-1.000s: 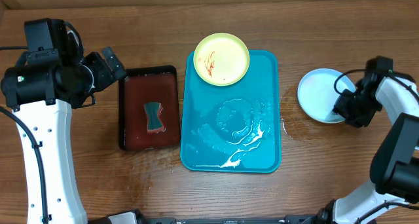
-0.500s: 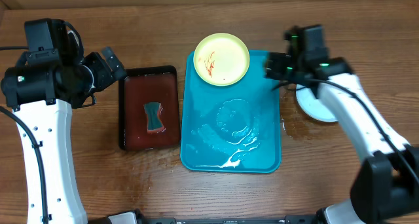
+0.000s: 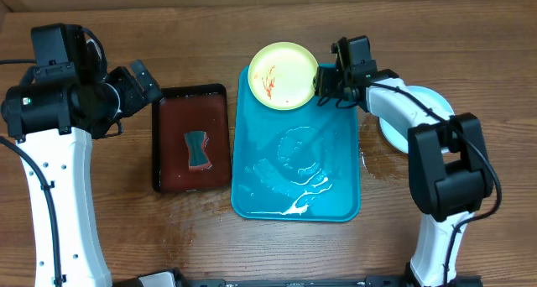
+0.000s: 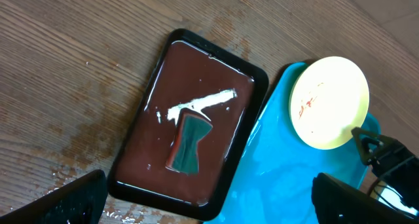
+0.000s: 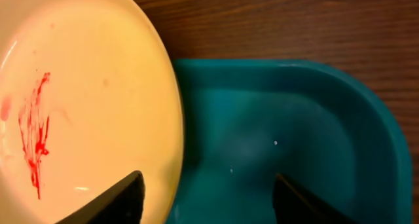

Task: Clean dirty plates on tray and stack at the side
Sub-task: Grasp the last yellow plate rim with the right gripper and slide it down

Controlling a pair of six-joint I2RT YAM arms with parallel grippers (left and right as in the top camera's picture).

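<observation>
Remaining: yellow-green plate (image 3: 285,75), red-smeared, on a corner of the tray (image 3: 336,195), rim right between the fingers of the right gripper (image 5: 208,179); wiping and stacking judged undone.
Done, seemingly: light blue plate (image 3: 393,136) off the tray, on the tabletop (image 3: 252,253) behind the right gripper; no third plate visible.
Right gripper: spread wide, straddling the rim, holding nothing.
Left gripper (image 3: 144,79): wide, empty, well apart from the plate.
Textures: glossy shallow round plate; hard turquoise plastic, rounded corners, wet white streaks; wood grain.

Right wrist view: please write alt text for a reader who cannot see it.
The open right gripper straddles the rim of a yellow-green plate with red smears, which overlaps the turquoise tray. A wooden table shows above.
</observation>
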